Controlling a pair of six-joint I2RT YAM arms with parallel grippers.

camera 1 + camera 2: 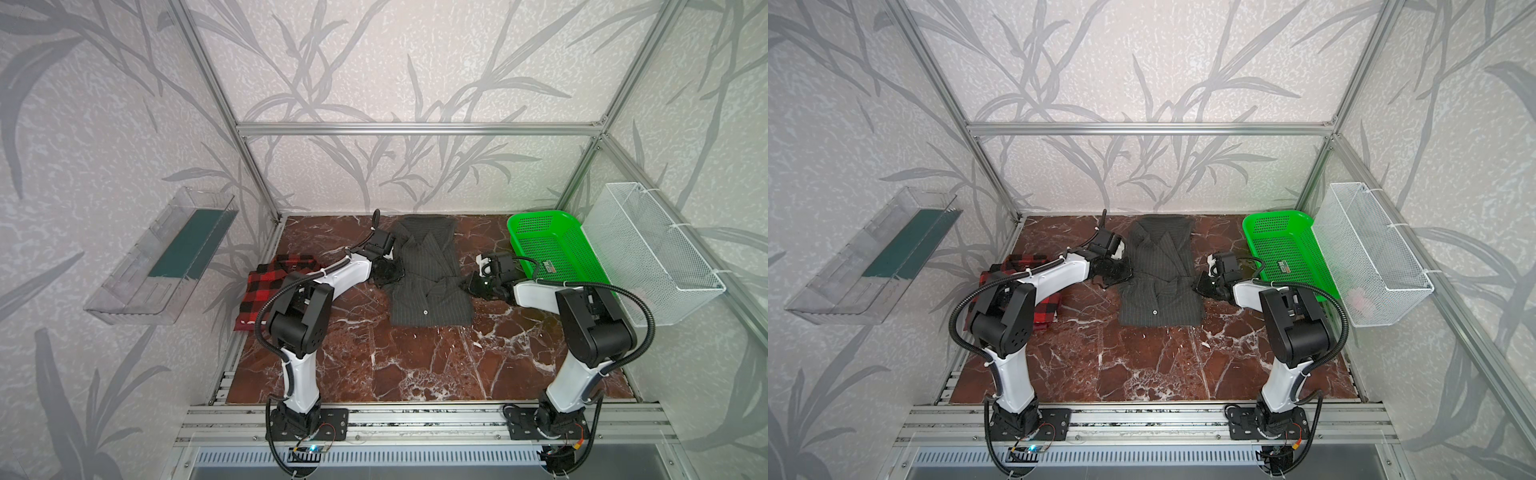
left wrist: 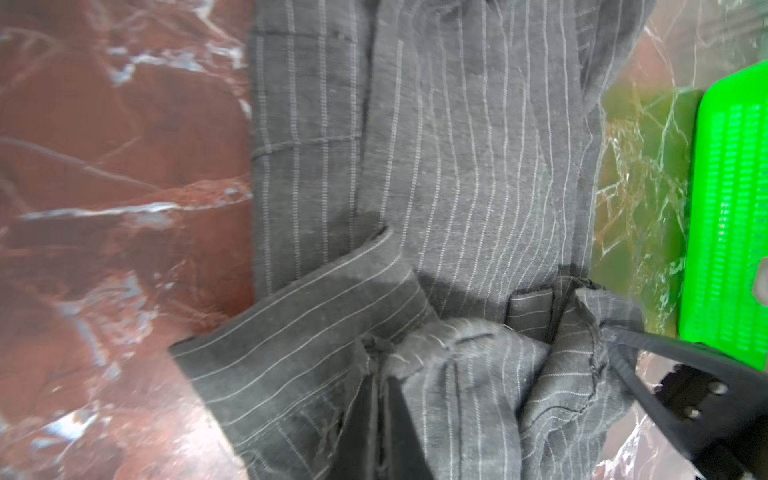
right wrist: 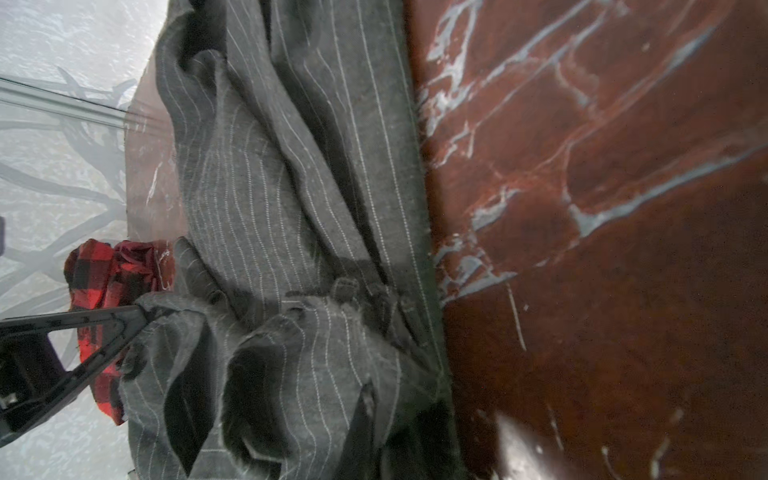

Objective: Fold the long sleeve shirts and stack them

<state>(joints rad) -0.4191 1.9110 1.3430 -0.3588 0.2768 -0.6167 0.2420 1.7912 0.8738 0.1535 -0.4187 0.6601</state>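
Observation:
The charcoal pinstriped shirt [image 1: 428,274] [image 1: 1158,274] lies folded lengthwise at the back middle of the table, one white button showing near its front hem. My left gripper [image 1: 388,274] [image 2: 380,386] is at its left edge, jaws a thin slit apart with a frayed cloth seam lying in the slit. My right gripper [image 1: 471,286] [image 3: 368,399] is at the shirt's right edge, shut on a bunched fold of the same shirt [image 3: 291,208]. The red-and-black plaid shirt [image 1: 266,291] [image 3: 108,282] lies folded at the table's left edge, partly hidden behind my left arm.
A green plastic basket [image 1: 536,216] stands at the back right, just behind my right gripper. A white wire basket [image 1: 648,249] hangs on the right wall and a clear tray [image 1: 166,257] on the left wall. The marble tabletop [image 1: 415,365] stretches in front of the shirts.

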